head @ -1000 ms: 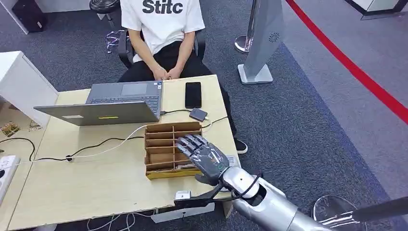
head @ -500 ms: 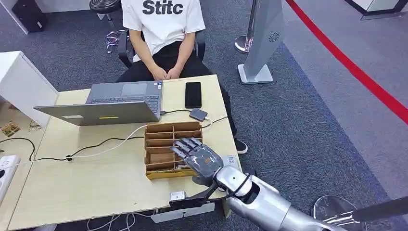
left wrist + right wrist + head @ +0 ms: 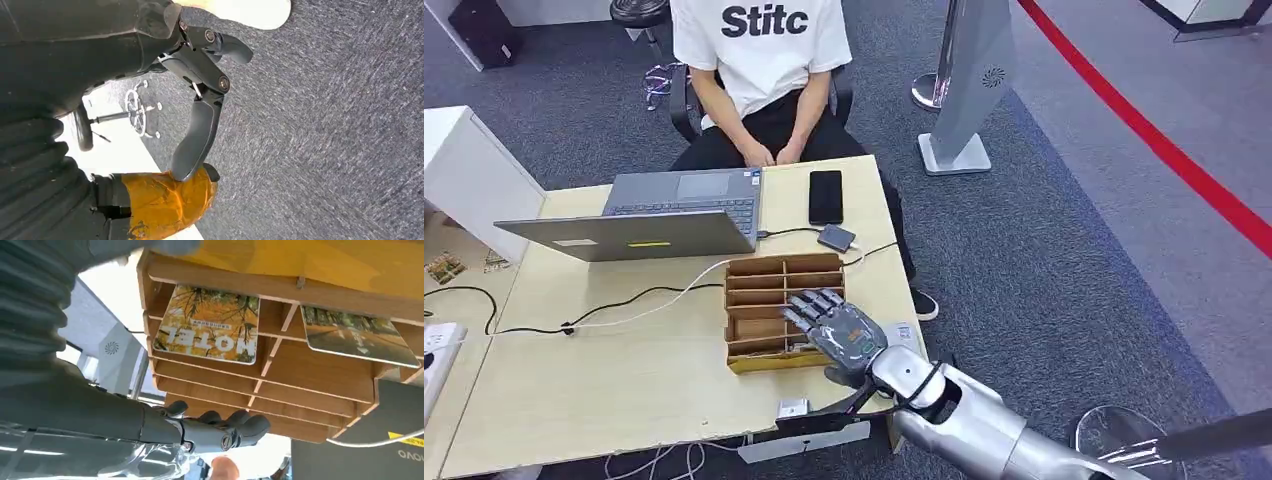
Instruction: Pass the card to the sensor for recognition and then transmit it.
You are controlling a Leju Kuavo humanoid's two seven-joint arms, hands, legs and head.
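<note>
1. I am holding my right hand (image 3: 842, 335) over the brown wooden divided tray (image 3: 754, 272) on the pale wooden desk (image 3: 614, 370), fingers apart and gripping nothing.
2. The yellow-printed hotel card (image 3: 207, 324) is standing upright in a near compartment of the tray, just beside my fingertips (image 3: 250, 426) and not touching them; a second, greenish card (image 3: 357, 337) is standing in the neighbouring compartment.
3. I am judging the card light, thin, stiff and slick, so pinching a free edge looks better than pressing its face.
4. The small grey card sensor (image 3: 835, 237) is sitting beyond the tray, near the black phone (image 3: 825, 196).
5. My left hand (image 3: 200, 115) is hanging over the carpet, fingers loosely apart, holding nothing.
</note>
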